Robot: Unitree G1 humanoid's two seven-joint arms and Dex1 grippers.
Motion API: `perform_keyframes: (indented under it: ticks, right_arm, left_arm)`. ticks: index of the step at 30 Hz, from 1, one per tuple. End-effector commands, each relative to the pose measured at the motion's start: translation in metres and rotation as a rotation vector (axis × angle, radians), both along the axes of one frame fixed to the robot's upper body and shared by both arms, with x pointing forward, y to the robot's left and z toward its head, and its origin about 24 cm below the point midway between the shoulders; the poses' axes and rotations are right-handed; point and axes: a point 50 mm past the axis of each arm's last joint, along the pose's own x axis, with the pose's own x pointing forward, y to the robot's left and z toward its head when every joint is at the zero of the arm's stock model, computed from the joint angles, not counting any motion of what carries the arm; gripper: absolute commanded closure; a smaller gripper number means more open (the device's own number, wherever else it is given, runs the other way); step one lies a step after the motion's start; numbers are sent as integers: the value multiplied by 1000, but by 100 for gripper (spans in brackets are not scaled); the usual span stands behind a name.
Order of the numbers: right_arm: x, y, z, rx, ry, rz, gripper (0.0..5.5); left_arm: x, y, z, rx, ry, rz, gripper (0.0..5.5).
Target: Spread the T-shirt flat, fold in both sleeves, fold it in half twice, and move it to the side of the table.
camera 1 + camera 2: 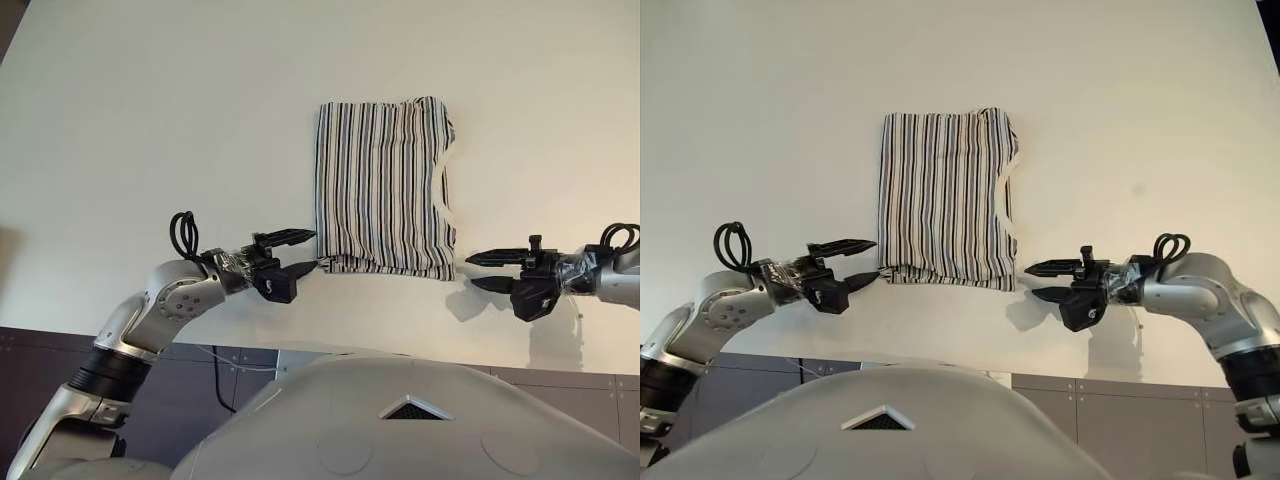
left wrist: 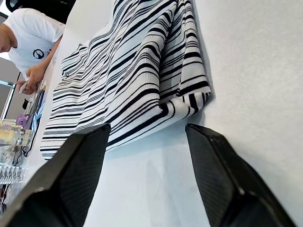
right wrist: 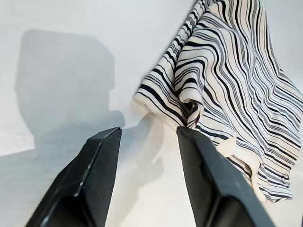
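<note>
The striped T-shirt (image 1: 383,190) lies on the white worktop (image 1: 150,120) near its middle, folded into an upright rectangle, with the white-trimmed neckline curving along its right edge. Its near edge shows stacked layers of fabric, slightly rumpled at both corners. The left hand (image 1: 314,249) sits low over the worktop just beside the near left corner of the T-shirt, its two fingers spread apart and pointing at that corner with nothing pinched between them. The right hand (image 1: 470,271) sits just to the right of the near right corner, its fingers likewise spread and aimed left toward the cloth, a small strip of bare worktop between fingertips and fabric.
</note>
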Motion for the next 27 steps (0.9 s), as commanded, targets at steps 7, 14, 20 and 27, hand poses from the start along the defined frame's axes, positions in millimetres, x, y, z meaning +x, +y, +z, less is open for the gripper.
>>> perform_keyframes:
  ticks: [7,14,20,27]
  right_arm:
    - [12,25,-19,38,-62,5,335]
    - [8,27,-23,64,-62,9,335]
    - [2,35,-28,100,-46,12,428]
    - [2,33,-35,98,-40,-41,540]
  left_arm:
    - [-2,8,-25,225,91,-162,253]
    - [2,15,-29,254,89,-204,262]
    - [6,15,-29,258,89,-242,375]
    - [4,15,-31,263,103,-263,493]
